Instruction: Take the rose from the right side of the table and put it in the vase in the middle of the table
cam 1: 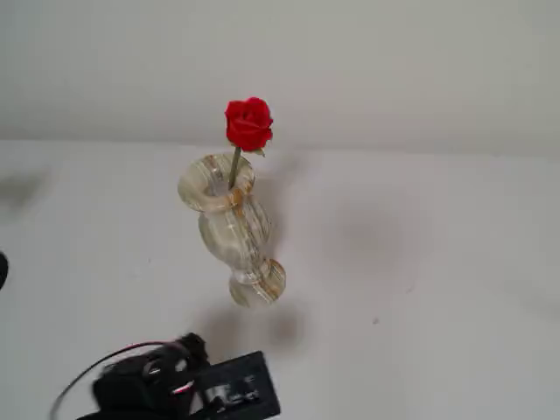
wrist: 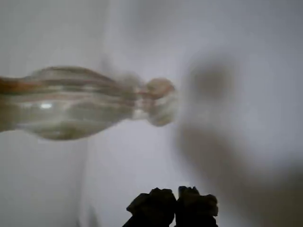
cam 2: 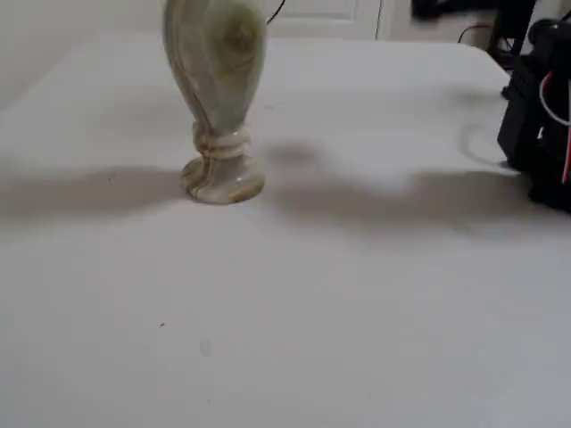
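The rose point(cam 1: 248, 123) stands upright with its stem inside the mouth of the vase point(cam 1: 229, 223); its red bloom sits just above the rim. The marbled vase stands upright on the white table point(cam 1: 420, 289). The wrist view shows the vase point(wrist: 80, 101) lying sideways across the picture, blurred, with no rose in frame. My gripper point(wrist: 176, 198) is at the bottom edge of that view, well clear of the vase, its dark fingertips pressed together with nothing between them. In a fixed view only the vase's body and foot point(cam 2: 217, 98) show; the bloom is cut off at the top.
My arm's dark body point(cam 1: 188, 385) sits at the bottom left of a fixed view, in front of the vase, with a cable looping beside it. In a fixed view the arm point(cam 2: 540, 125) stands at the right edge. Bare white tabletop point(cam 2: 357, 339) surrounds the vase.
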### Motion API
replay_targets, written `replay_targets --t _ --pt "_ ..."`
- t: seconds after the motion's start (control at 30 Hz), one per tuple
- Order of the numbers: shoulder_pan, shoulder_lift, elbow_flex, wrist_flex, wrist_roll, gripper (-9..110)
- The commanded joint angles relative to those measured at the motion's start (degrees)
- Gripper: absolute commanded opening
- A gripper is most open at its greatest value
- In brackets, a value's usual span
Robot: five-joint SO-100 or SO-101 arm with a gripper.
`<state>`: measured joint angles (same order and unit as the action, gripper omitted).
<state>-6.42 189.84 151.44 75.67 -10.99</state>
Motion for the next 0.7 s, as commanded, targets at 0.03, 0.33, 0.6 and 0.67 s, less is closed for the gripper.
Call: replay_targets --t 0.03,0.33,0.6,0.67 --pt "1.5 0.6 12.1 -5.2 0.3 0" --pt "4.9 0.6 22.8 -12.9 -1.3 0" --pt "4.8 0.6 22.8 -12.9 -1.3 0" --pt "4.8 0.6 22.8 -12.9 -1.3 0"
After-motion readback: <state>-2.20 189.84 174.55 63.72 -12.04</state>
